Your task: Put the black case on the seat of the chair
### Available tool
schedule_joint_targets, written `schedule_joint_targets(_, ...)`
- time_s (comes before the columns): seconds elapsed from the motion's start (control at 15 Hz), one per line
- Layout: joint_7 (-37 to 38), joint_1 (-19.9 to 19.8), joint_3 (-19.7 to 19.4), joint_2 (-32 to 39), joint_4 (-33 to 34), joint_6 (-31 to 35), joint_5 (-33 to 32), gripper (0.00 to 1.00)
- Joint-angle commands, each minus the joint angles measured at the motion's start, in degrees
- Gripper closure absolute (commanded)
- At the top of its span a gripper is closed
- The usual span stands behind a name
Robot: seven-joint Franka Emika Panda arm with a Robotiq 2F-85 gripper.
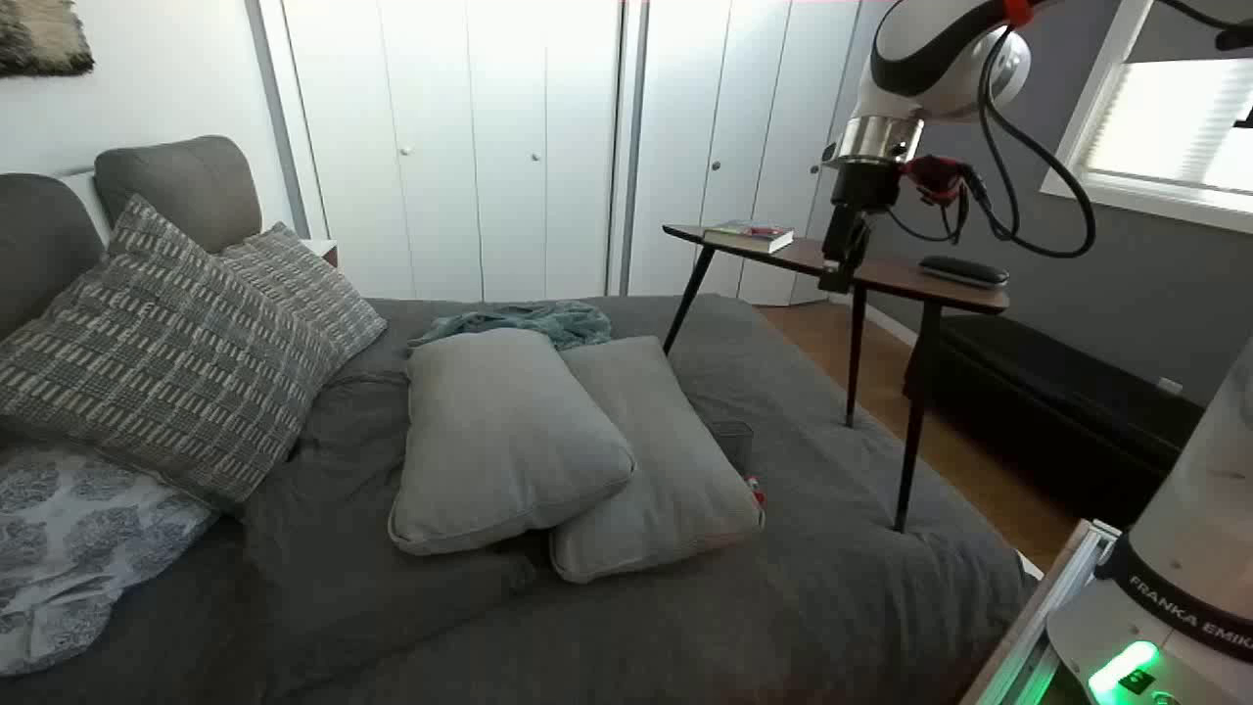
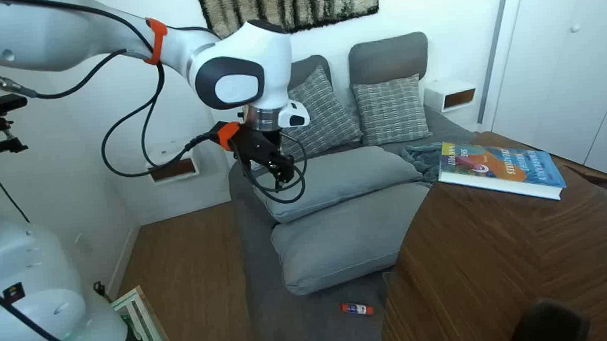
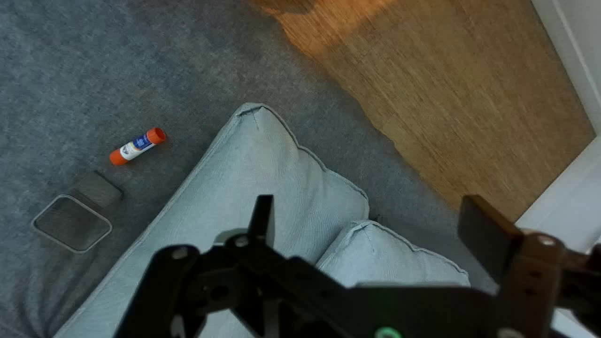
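Observation:
The black case (image 1: 964,271) lies flat on the brown wooden table (image 1: 886,266), at the end away from the book. In an exterior view, its dark end (image 2: 548,324) shows at the bottom edge, partly cut off. My gripper (image 3: 373,216) is open, with nothing between its fingers, pointing down over the grey pillows (image 3: 281,169). In both exterior views the gripper (image 1: 837,279) (image 2: 281,182) is up in the air, apart from the case. The case is out of the wrist view. I see no chair in any view.
A book (image 2: 501,170) lies on the table. A red-and-white glue stick (image 3: 137,146) and a dark mesh holder (image 3: 73,223) are on the grey bed (image 1: 783,607) beside the pillows. A long black bench (image 1: 1057,401) stands by the wall behind the table.

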Motion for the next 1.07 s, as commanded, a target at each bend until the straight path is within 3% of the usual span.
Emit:
schedule_joint_targets(0.0, -0.4, -1.7, 1.6, 0.1, 0.1, -0.2, 0.5, 0.00)
schedule_joint_targets(0.53, -1.7, -2.6, 0.3, 0.0, 0.9, 2.8, 3.5, 0.00)
schedule_joint_targets(1.0, -2.8, -9.0, -3.6, -0.3, 4.1, 15.8, 1.0, 0.00)
